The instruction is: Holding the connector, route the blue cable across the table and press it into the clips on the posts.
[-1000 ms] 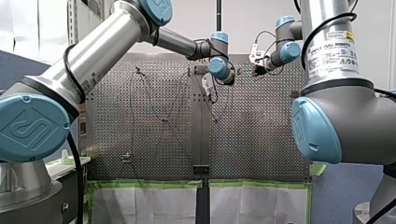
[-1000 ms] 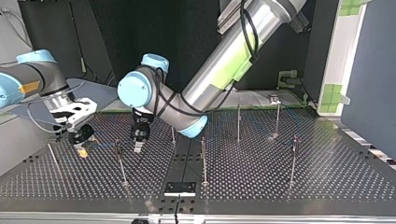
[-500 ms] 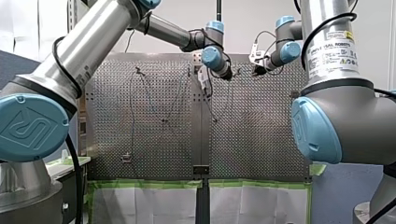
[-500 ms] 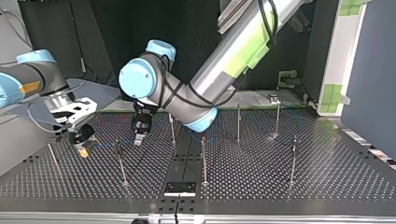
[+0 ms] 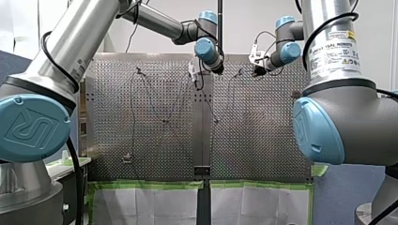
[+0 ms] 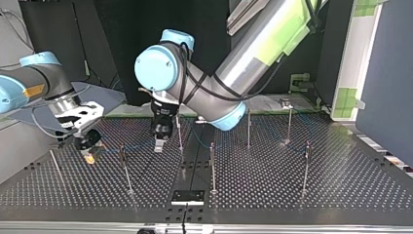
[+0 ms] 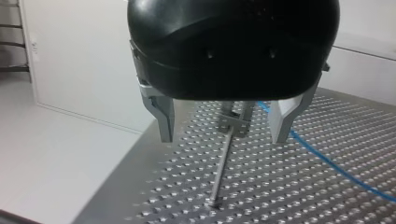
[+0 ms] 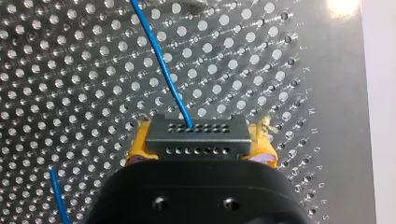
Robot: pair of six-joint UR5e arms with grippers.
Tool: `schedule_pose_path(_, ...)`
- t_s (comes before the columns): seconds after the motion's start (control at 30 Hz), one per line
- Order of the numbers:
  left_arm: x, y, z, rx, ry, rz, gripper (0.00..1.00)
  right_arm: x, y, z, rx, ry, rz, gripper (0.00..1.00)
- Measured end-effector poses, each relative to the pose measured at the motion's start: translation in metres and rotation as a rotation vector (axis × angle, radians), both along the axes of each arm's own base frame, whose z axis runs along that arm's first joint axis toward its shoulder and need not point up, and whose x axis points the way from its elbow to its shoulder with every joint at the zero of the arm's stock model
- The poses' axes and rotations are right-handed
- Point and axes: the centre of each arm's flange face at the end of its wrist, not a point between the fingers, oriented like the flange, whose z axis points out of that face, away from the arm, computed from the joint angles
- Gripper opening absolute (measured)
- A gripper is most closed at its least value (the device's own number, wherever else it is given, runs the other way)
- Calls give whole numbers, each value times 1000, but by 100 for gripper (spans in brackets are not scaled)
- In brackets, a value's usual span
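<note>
My right gripper (image 8: 201, 148) is shut on the grey connector (image 8: 196, 133), its yellow pads on both sides. The blue cable (image 8: 164, 65) leaves the connector and runs ahead over the perforated table. In the top view my right gripper (image 6: 88, 155) hangs low at the left. The cable (image 6: 137, 145) leads from it toward my left gripper (image 6: 159, 146). My left gripper (image 7: 224, 133) is open with nothing between its metal fingers (image 7: 164, 122). A clip post (image 7: 235, 123) stands ahead of it between the fingers, with the cable (image 7: 327, 158) lying to one side.
Several thin posts stand on the table (image 6: 272, 190), among them one (image 6: 124, 168) near the cable, one (image 6: 180, 132) beside my left gripper and one (image 6: 212, 168) at the middle. A black plate (image 6: 187, 196) sits at the near edge.
My left arm has lifted and swung toward the top view's right, carrying its open gripper beside the middle post. My right gripper has stayed nearly still on the connector.
</note>
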Motion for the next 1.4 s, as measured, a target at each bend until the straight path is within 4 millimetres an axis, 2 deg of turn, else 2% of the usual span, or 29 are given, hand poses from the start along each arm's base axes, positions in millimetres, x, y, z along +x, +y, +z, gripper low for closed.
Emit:
schedule_pose_path(0.2,-11,11,12,-25,-37,33,100,-1,-1,0,2,-1,-2,0)
schedule_pose_path(0.53,-41,21,33,-124,-91,41,100,-7,-4,0,5,-3,-14,0)
schedule_pose_path(1.03,-72,51,57,-247,-174,86,100,-18,-9,0,3,-1,-34,0)
schedule_pose_path(1.13,-74,54,50,-243,-180,108,100,-19,-9,0,2,-1,-35,0)
schedule_pose_path(1.4,-67,43,-15,-191,-137,121,100,-20,-10,0,1,-1,-38,0)
